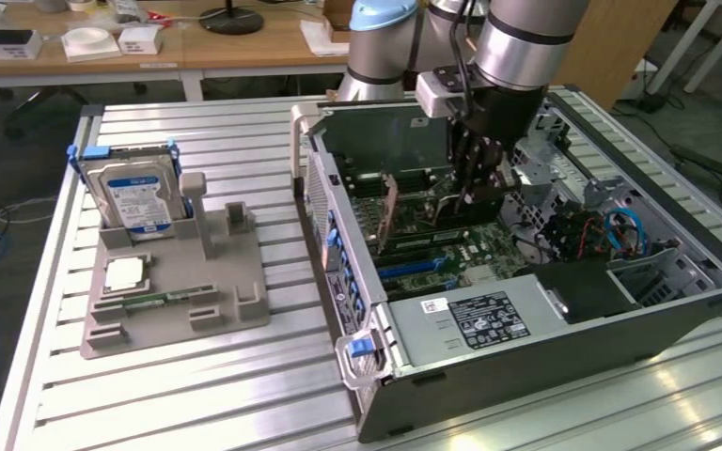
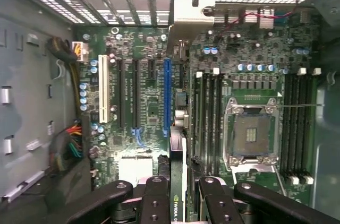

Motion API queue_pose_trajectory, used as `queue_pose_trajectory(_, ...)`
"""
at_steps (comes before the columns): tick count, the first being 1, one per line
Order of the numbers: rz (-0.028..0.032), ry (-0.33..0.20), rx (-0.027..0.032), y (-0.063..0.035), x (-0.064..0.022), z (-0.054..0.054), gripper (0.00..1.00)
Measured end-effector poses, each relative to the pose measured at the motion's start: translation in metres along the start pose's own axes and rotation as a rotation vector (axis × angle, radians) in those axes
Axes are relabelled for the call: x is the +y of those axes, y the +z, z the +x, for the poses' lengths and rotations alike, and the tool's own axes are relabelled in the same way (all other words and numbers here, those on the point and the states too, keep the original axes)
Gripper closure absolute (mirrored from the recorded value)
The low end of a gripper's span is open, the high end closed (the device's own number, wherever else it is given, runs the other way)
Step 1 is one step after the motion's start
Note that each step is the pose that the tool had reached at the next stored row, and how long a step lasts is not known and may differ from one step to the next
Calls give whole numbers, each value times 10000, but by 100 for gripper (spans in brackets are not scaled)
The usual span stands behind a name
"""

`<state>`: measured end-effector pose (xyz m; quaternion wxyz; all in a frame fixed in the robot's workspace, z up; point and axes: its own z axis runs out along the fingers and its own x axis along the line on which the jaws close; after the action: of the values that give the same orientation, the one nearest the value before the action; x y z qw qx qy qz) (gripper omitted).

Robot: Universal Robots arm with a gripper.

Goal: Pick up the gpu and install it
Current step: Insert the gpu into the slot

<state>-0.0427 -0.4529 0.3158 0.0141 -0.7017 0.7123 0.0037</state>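
Wrist view: hand (image 2: 179, 186) pinched narrow on the gpu (image 2: 176, 205), held edge-on, long axis parallel to and just beside the blue slot (image 2: 167, 94), down inside the computer case (image 1: 511, 366) at centre-right of the exterior frame.

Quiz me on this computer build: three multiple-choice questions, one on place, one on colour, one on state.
1. Where is the hard drive? A lying on the floor; B upright in the grey holder on the table; C inside the case.
2. What colour is the long slot beside the gpu? A blue; B red; C yellow.
3. What is the pincer doing? A hanging open over the table; B gripping a memory stick; C closed on the gpu inside the case.
Answers: B, it stands in the holder outside the case; A, a blue slot runs along the gpu; C, its fingers flank the gpu's edge.
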Motion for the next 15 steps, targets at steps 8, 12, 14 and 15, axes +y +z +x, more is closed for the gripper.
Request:
queue_pose_trajectory(8,2,-1,153,75,142,13,74)
queue_pose_trajectory(12,3,-5,191,140,169,16,74)
queue_pose_trajectory(14,34,-3,193,171,178,16,74)
queue_pose_trajectory(15,67,-4,192,184,185,17,74)
